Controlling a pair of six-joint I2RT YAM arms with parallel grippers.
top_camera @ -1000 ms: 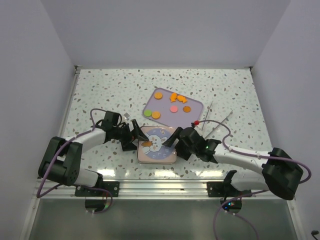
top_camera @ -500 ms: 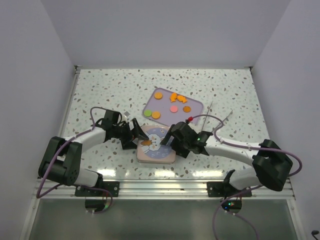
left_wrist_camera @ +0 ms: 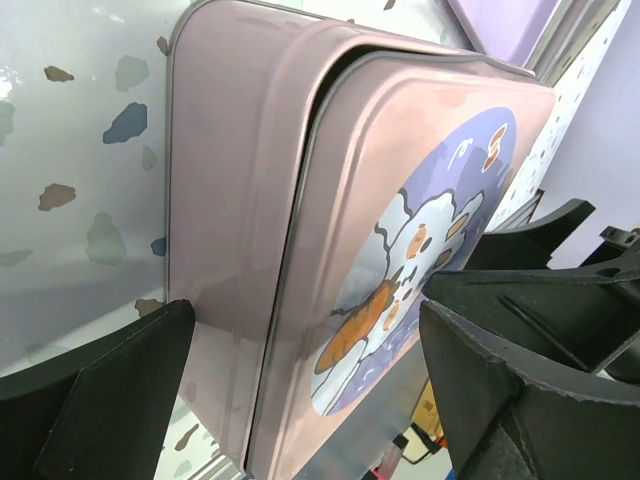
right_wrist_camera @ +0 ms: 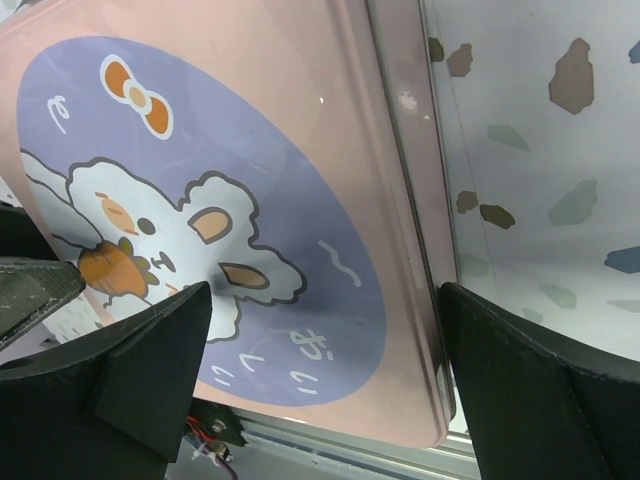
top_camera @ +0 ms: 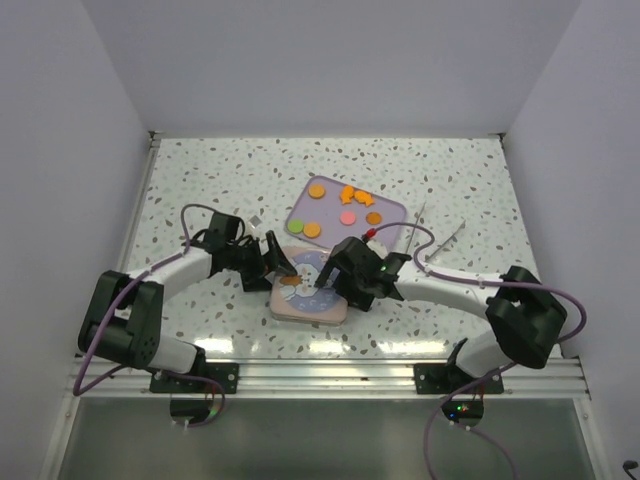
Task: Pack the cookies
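Note:
The cookies [top_camera: 345, 205], mostly orange with one pink and one green, lie on the lilac tray [top_camera: 390, 207] behind the tin. The tin is covered by a pink lid with a bunny picture [top_camera: 312, 298]; in the left wrist view the lid [left_wrist_camera: 400, 200] sits slightly askew on the base. My left gripper [top_camera: 281, 266] is open at the tin's left edge, and its fingers [left_wrist_camera: 110, 390] straddle that edge. My right gripper [top_camera: 326, 280] is open low over the lid [right_wrist_camera: 230, 200], with its fingers [right_wrist_camera: 140, 370] wide apart on either side of the lid's right part.
One pair of thin metal tongs [top_camera: 442, 241] lies on the speckled table to the right of the tray. White walls close in the table on the left, back and right. The metal rail [top_camera: 320, 375] runs along the near edge.
My right gripper has moved slightly left, staying over the lid's right part. The left gripper has stayed at the left edge. The tin has shifted slightly left.

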